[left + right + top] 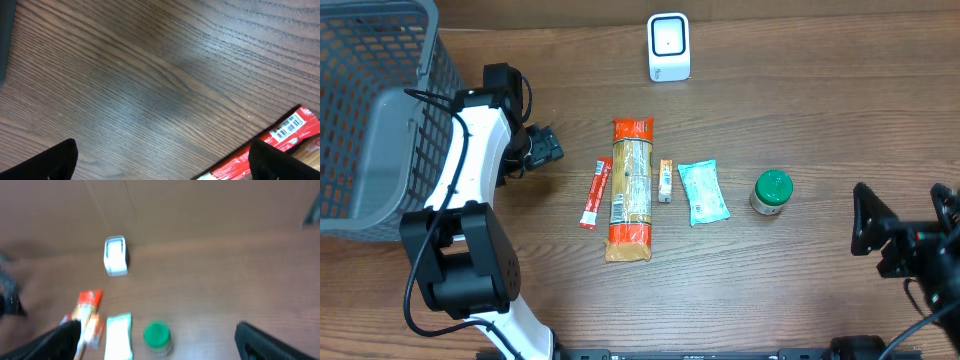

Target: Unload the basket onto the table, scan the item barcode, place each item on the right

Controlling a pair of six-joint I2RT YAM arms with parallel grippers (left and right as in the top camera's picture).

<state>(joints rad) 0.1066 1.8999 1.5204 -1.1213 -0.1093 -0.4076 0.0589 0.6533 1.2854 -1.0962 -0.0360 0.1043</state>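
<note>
- Left gripper (pixel 546 146) is being held wide open with nothing between its fingers, hovering over bare desk (pixel 800 110) just left of the row of goods, beside the grey basket (pixel 370 100).
- Right gripper (pixel 865 222) is likewise being held fully open and empty, well apart from the goods at the right edge.
- Being taken as the likely item, since it lies nearest the left gripper, is the red sachet (pixel 594 194), lying flat at the left end of the row, just beside the long pasta pack (pixel 630 190).
- It is being judged light, thin and limp, with a slick film skin; a pinch across its narrow width near the middle is being favoured, so that it is not left drooping and the code is not covered.
- Its long axis is being seen running away from the robot toward the white scanner (pixel 668 47), tilted slightly, the far end leaning toward the pasta pack.
- A barcode (pixel 289 125) is being shown face up near one end in the left wrist view; it would need to be turned toward the scanner.
</note>
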